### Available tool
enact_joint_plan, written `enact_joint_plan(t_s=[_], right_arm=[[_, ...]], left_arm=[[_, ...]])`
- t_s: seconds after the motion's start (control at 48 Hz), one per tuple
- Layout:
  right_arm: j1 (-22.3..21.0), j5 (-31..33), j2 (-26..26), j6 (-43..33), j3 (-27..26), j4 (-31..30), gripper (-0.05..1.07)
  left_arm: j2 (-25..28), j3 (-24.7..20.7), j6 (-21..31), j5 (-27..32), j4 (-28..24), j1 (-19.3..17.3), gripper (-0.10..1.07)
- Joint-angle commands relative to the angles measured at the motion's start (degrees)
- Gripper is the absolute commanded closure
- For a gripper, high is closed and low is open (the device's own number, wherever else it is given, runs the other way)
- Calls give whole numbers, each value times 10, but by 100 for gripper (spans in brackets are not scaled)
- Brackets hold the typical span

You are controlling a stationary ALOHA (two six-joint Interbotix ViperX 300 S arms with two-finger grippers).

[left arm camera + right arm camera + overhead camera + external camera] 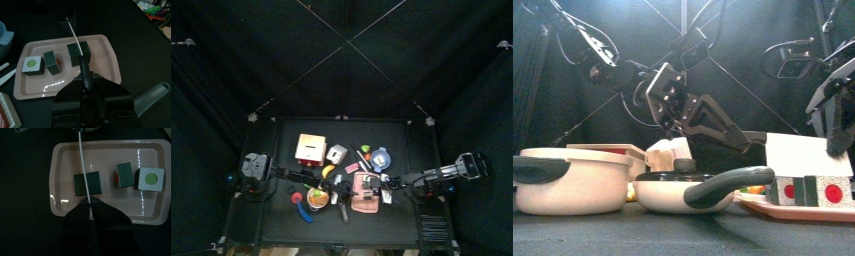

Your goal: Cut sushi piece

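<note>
A pink tray (40, 85) holds three sushi pieces: a tall dark green one (72, 52), one with a red side (51, 62) and one with a green centre (31, 63). My left gripper (85, 87) is shut on a black-handled knife (83, 67). Its blade lies across the dark green piece and its tip reaches past the tray's far rim. From above, in the right wrist view, the blade (81, 158) shows as a thin pale line over the dark piece (93, 183) on the tray (67, 158). My right gripper (90, 205) hangs above the tray, jaws together.
A cream pot (573, 180) and a pan with a grey handle (727, 183) stand at the table's front left. A white box (800, 155) stands behind the pan. A blue cup (3, 35) sits beyond the tray. Several small toys lie further back.
</note>
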State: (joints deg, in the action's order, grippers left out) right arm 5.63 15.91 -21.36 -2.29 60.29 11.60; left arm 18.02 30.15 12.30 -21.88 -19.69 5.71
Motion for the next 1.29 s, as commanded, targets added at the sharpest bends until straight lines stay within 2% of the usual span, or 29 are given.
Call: enact_joint_plan(t_s=[0.0, 0.562, 0.938, 1.271], right_arm=[[-2, -1, 5, -1, -3, 2, 72], [17, -25, 76, -1, -2, 17, 72], [49, -18, 63, -1, -8, 41, 72], [50, 0, 41, 0, -32, 29, 72]], left_arm=[[-4, -10, -2, 4, -3, 16, 56], [12, -10, -2, 18, 18, 17, 56], [-2, -10, -1, 29, 18, 40, 56], [-25, -11, -2, 29, 18, 40, 56]])
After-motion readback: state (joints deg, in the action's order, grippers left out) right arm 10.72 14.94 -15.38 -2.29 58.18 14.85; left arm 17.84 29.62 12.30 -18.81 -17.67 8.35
